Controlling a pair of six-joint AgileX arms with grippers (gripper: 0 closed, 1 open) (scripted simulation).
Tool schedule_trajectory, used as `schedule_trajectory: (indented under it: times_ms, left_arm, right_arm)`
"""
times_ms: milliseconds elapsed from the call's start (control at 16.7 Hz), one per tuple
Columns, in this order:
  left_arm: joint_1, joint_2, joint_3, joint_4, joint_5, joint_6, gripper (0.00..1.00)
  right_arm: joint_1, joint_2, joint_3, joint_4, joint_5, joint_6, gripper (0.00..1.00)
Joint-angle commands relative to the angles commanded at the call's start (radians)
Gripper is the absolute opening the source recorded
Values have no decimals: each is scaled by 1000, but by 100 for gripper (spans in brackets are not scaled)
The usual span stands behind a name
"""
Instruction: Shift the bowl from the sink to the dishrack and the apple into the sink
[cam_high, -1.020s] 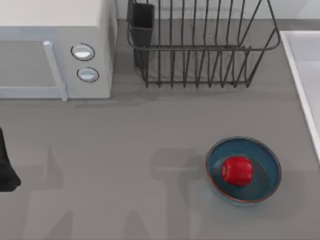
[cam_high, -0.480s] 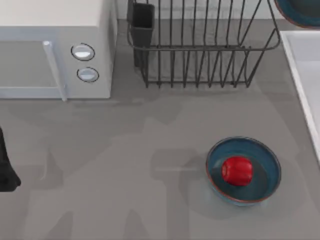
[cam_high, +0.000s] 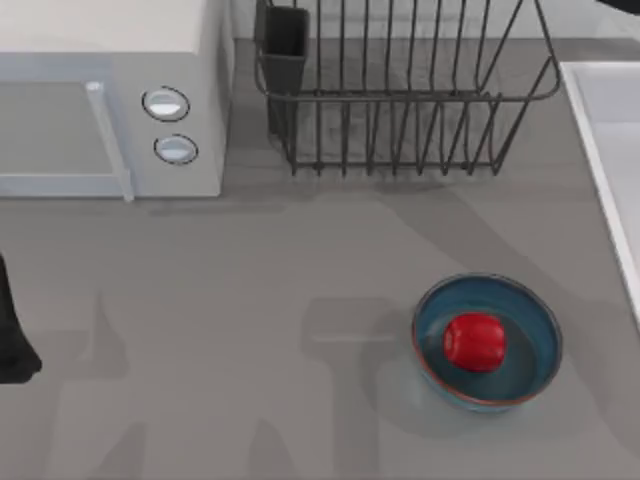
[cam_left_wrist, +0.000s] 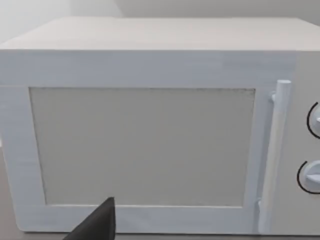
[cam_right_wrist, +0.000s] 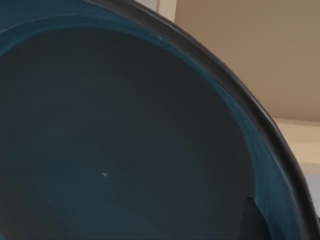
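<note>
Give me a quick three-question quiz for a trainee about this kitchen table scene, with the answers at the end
1. True or false: the apple lies in the sink.
2. Multiple choice: what stands at the dishrack's corner nearest the microwave? A) a dark utensil cup B) a red mug C) a white plate
3. Fill in: the right wrist view looks closely into the inside of a deep-blue ____.

Key:
1. False. The apple sits in a blue bowl on the table, to the left of the sink.
2. A, the utensil cup.
3. Bowl: the carried bowl, with a dark fingertip at its edge.
</note>
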Motion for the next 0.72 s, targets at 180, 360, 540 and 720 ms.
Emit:
schedule_trajectory:
  times_ms: [180,360,540,720]
  left_arm:
    - [0,0,0,0,0,0,100]
    - [0,0,0,0,0,0,100]
    - [0,0,0,0,0,0,100]
    - [0,0,0,0,0,0,100]
  right_arm:
    - [72,-6,-5,100,57,32,0]
    - [84,-7,-5,114,65,36,0]
    - [80,-4,-5,111,60,37,0]
    - [72,21,-19,148,54,37,0]
